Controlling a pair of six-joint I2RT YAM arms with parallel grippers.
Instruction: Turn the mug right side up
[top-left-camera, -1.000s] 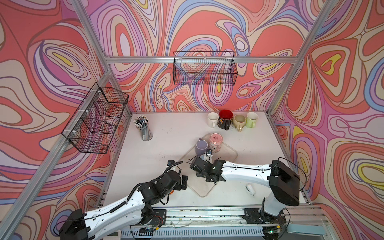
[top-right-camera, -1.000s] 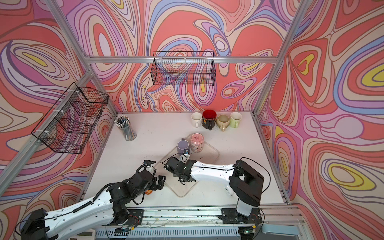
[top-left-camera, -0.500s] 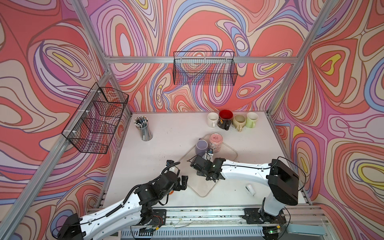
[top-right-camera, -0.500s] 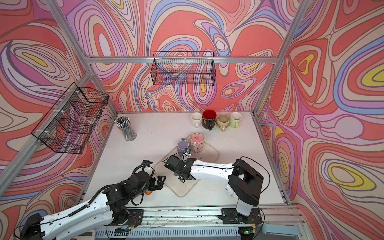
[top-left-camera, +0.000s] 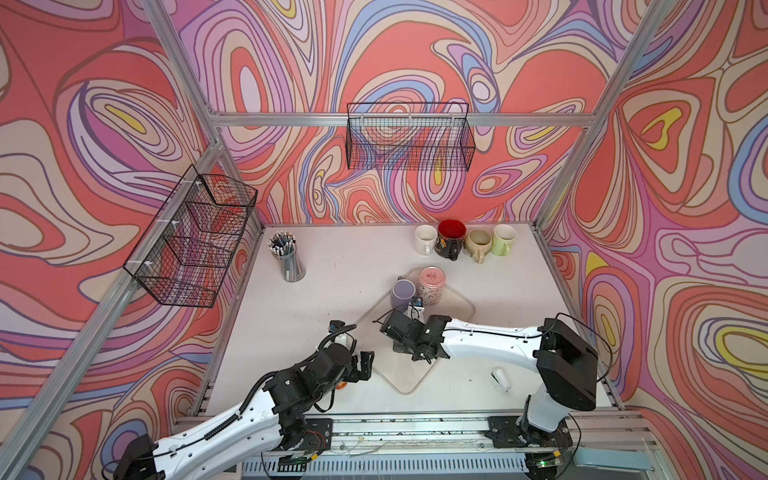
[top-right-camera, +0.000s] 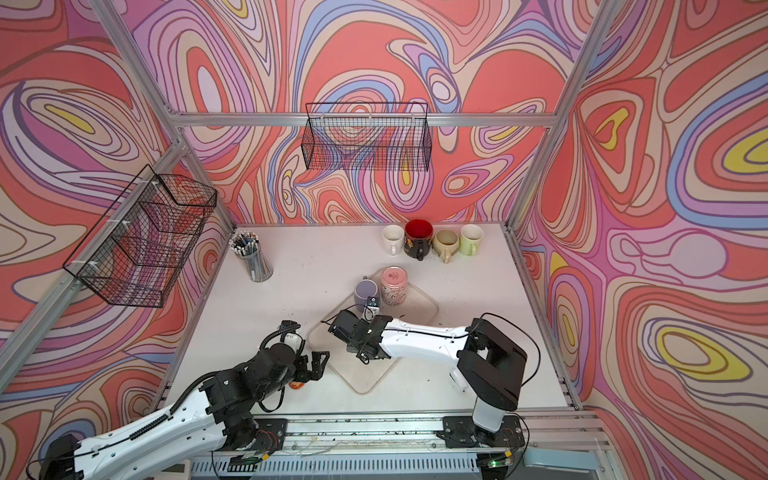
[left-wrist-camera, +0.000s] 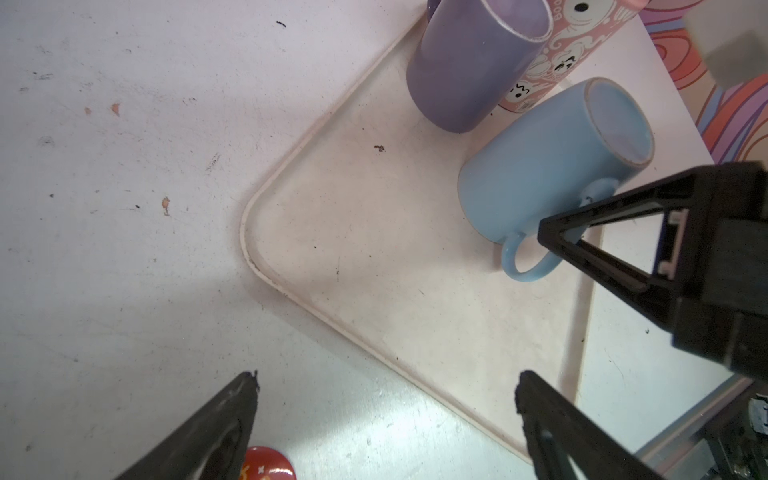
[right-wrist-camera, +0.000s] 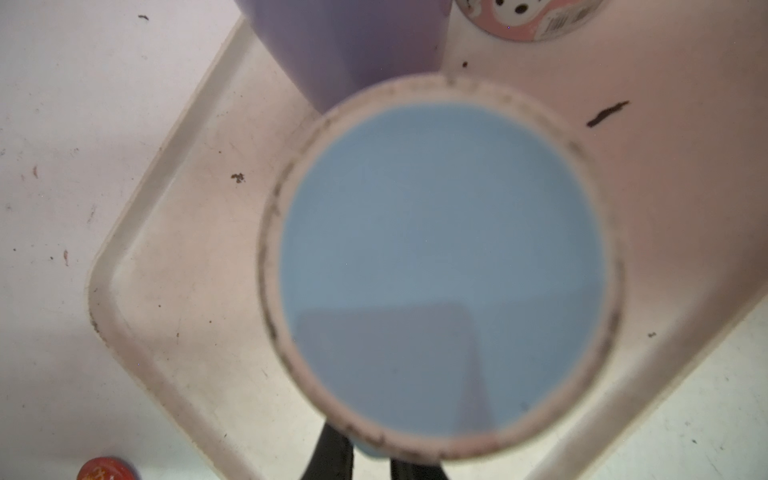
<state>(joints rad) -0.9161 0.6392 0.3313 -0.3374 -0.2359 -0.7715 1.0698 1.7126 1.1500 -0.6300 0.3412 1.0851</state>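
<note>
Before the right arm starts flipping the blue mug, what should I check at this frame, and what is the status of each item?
1. Right gripper shut on the handle of the blue mug: ok, shown in the left wrist view.
2. Blue mug upside down, base up, over the tray: ok, not yet turned.
3. Left gripper open, away from the mug: ok.
4. Room to swing: not ok; the purple mug and pink mug stand close beside it.
5. Mug lifted clear of the tray: cannot tell.
</note>
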